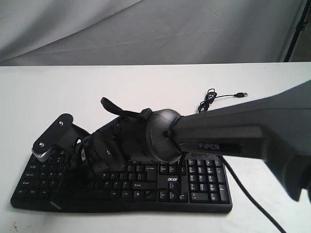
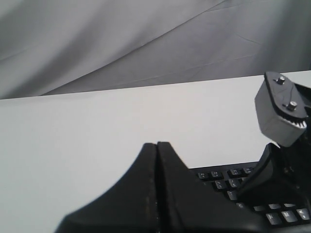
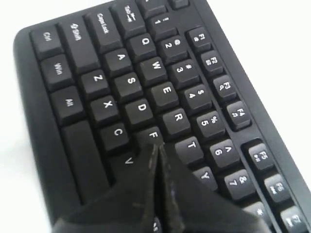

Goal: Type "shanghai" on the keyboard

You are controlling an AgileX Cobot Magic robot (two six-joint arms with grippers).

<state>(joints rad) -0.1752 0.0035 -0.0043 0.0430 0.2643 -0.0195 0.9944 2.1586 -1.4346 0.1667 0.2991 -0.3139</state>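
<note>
The black keyboard (image 1: 204, 182) with a white acer logo lies near the front edge of the white table (image 1: 121, 87). My right arm (image 1: 218, 131) reaches from the right across its middle to its left half. In the right wrist view my right gripper (image 3: 156, 147) is shut on nothing. Its tip sits over the spot just past the F key (image 3: 153, 135), between V and T, and the key beneath is hidden. My left gripper (image 2: 156, 144) is shut and empty. It hangs over bare table beside the keyboard (image 2: 228, 177), and I cannot pick it out in the exterior view.
The keyboard's thin black cable (image 1: 211, 99) is coiled behind it, with the USB plug (image 1: 244, 93) lying loose. The right arm's own cable trails off the front right (image 1: 252, 199). A grey toothed part (image 2: 282, 114) of the right gripper shows in the left wrist view. Grey cloth (image 1: 146, 29) hangs behind the table.
</note>
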